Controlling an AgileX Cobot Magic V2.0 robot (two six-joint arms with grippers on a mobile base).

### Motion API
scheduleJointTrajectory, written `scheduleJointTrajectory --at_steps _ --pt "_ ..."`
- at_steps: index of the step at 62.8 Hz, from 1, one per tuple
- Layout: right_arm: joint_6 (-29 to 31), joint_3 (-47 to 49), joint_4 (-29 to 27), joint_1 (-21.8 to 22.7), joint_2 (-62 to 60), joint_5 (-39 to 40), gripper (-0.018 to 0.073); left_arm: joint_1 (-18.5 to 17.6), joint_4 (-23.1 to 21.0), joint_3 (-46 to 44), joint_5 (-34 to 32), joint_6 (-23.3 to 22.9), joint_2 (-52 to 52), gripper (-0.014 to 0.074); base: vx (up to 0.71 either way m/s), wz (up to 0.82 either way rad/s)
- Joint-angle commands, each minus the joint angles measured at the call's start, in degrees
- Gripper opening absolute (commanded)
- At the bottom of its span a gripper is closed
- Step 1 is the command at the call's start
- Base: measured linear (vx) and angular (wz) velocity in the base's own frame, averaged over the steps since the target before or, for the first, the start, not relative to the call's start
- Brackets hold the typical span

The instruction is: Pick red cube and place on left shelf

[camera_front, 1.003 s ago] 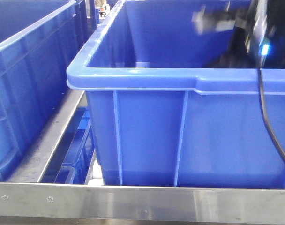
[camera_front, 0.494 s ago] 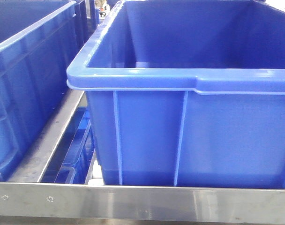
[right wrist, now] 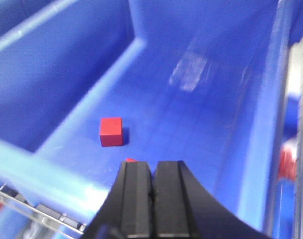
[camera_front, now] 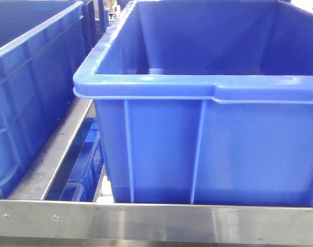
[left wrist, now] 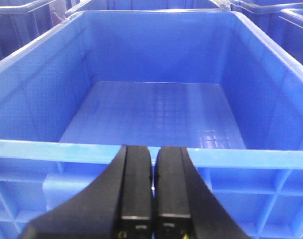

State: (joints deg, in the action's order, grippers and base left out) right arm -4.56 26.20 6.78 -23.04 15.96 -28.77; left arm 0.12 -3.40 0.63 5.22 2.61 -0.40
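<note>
A red cube (right wrist: 110,131) lies on the floor of a blue bin (right wrist: 201,114) in the right wrist view, ahead of and left of my right gripper (right wrist: 152,167), which is shut and empty above the bin's near rim. A sliver of a second red piece (right wrist: 130,160) peeks out just beyond the left fingertip. My left gripper (left wrist: 152,151) is shut with nothing in it, hovering at the near rim of an empty blue bin (left wrist: 151,114). Neither gripper shows in the front view. The left shelf cannot be told apart in these frames.
The front view shows a large blue bin (camera_front: 208,87) on a metal rack (camera_front: 156,221), with another blue bin (camera_front: 28,87) to its left and a gap between them. More blue bins surround the left wrist's bin. A red object (right wrist: 287,164) sits outside the right bin's wall.
Two seconds ago an arm with a cable stood blurred at the front view's upper right, over the bin. It had left the view by one second ago and stays out.
</note>
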Motion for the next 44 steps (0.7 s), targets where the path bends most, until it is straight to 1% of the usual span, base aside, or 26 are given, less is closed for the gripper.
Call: scheduleJointTrajectory --at_steps 1,12,44 --pt "0.43 -0.98 0.78 -0.01 -5.03 5.5 0.0046 -0.06 -0.4 1.36 -4.46 -0.32 -0.74 0.009 0.0 0.0" --pt "0.43 -3.19 0.78 -0.01 -9.59 5.31 0.0046 -0.06 -0.4 1.36 -4.46 -0.32 -0.74 0.009 0.0 0.0" --pt "0.43 -3.19 1.3 -0.01 -9.57 5.45 0.0046 -0.06 -0.4 1.36 -4.46 -0.32 -0.74 0.009 0.0 0.0"
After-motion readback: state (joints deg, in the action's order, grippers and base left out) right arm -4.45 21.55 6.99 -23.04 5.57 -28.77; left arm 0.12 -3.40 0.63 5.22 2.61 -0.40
